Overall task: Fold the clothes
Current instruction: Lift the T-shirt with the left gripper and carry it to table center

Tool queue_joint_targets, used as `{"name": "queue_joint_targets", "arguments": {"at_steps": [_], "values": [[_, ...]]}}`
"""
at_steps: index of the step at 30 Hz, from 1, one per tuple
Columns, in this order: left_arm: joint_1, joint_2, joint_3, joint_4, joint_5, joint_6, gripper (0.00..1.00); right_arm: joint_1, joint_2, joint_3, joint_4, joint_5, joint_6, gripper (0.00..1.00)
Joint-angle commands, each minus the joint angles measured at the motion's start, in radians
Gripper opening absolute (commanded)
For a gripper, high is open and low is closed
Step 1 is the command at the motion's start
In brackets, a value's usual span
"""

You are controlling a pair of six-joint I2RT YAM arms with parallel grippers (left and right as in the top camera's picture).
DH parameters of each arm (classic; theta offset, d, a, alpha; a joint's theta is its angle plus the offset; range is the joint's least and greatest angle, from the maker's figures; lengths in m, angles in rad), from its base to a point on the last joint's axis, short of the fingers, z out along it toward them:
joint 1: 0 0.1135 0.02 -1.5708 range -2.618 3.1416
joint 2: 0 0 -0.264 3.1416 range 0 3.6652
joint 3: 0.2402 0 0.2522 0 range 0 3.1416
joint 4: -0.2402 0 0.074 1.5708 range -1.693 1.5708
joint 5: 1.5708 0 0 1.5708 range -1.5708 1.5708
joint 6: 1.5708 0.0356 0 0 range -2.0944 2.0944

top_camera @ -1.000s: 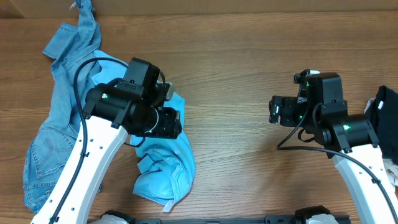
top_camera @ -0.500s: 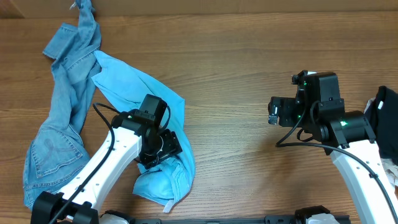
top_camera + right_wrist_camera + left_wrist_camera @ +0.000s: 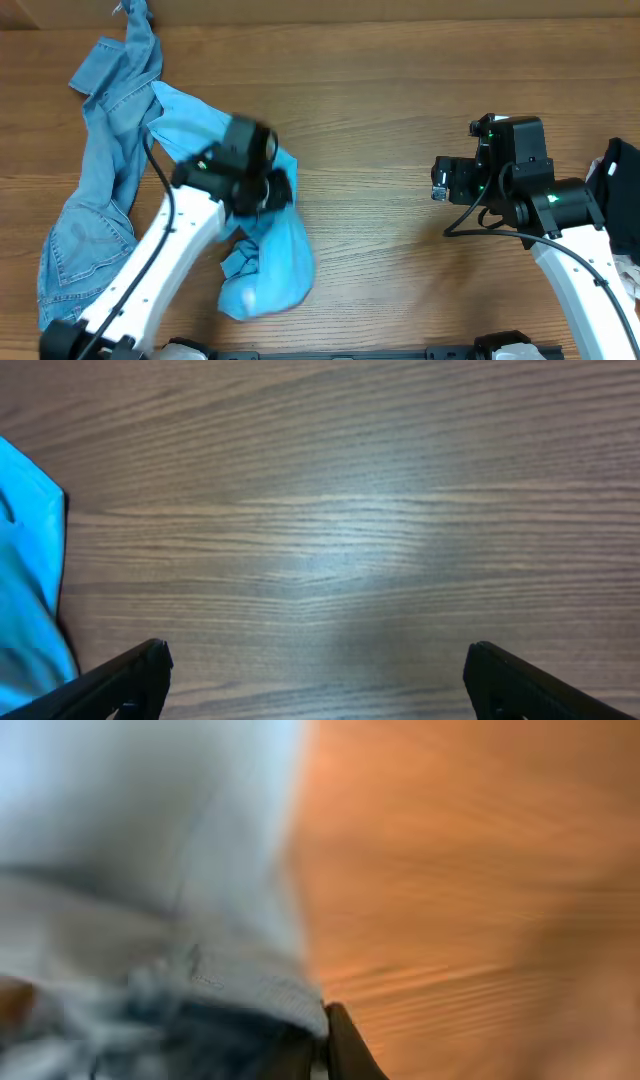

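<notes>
The clothes, a sky-blue T-shirt [image 3: 278, 268], lie crumpled left of the table's middle, partly over the denim jeans [image 3: 95, 200]. My left gripper [image 3: 276, 190] is above the shirt's upper right part, blurred by motion. In the left wrist view my left gripper [image 3: 318, 1055] is shut, with a hem of the pale blue T-shirt [image 3: 150, 840] pinched at its dark tips. My right gripper [image 3: 440, 180] hovers open over bare wood on the right. In the right wrist view my right gripper [image 3: 318, 680] holds nothing, and the T-shirt's edge [image 3: 25, 580] shows at the far left.
The blue jeans stretch from the back left corner down the left side. A dark cloth [image 3: 622, 190] lies at the right edge. Bare wooden table [image 3: 400, 100] spans the stretch between the two arms.
My left gripper has closed on the T-shirt and swung up and back from the front, dragging the cloth; the shirt's lower part has changed shape. The right arm has stayed still.
</notes>
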State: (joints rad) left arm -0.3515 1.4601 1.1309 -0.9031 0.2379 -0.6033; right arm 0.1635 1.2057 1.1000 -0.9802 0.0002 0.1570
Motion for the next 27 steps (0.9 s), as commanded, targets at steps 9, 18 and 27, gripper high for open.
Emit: {"name": "queue_joint_targets", "arguments": {"at_steps": [9,18,27], "values": [[-0.092,-0.023,0.806,-0.554,0.278,0.843,0.04,-0.002,-0.003,0.025,0.038,-0.002,0.002,0.99],[-0.103,-0.019,1.115,-0.103,0.424,0.726,0.04,-0.002,-0.003,0.025,0.039,0.082,0.167,1.0],[0.115,0.105,1.115,-0.151,0.941,0.613,0.04,-0.171,-0.003,0.025,0.02,0.056,0.286,1.0]]}}
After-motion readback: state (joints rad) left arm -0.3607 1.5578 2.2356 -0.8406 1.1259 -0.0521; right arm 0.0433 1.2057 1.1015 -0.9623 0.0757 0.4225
